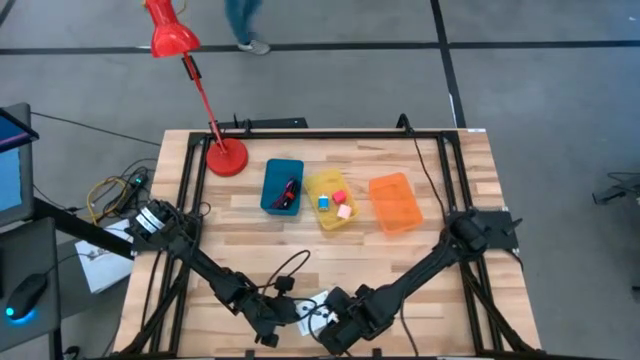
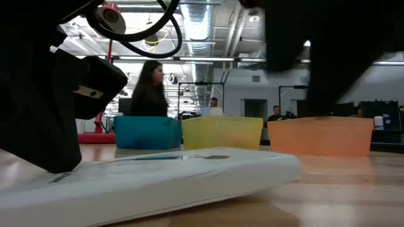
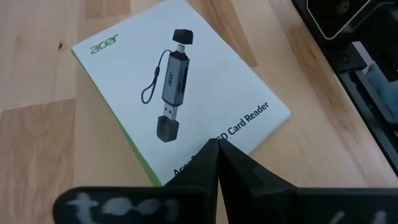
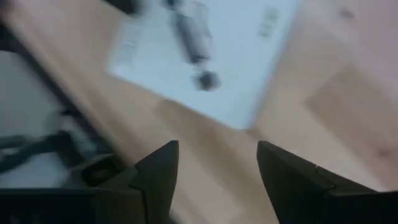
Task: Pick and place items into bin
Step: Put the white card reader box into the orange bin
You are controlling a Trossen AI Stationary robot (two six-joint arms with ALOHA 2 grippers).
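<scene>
The white card [image 3: 180, 93], printed with a card reader, lies flat on the counter [image 3: 37, 155] directly under the left end effector [image 3: 217, 149], whose fingers are pressed together. It is judged light, thin and slippery; an edge pinch is advised. The right end effector [image 4: 217, 168] hovers alongside, fingers spread wide, both arms reaching low.

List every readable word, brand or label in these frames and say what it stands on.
"acer": brand at one corner of the white card, which lies on the table.
"D Card Reader": along the card's edge, its start hidden behind the left gripper.
The card's print is too blurred to read in the right wrist view.
</scene>
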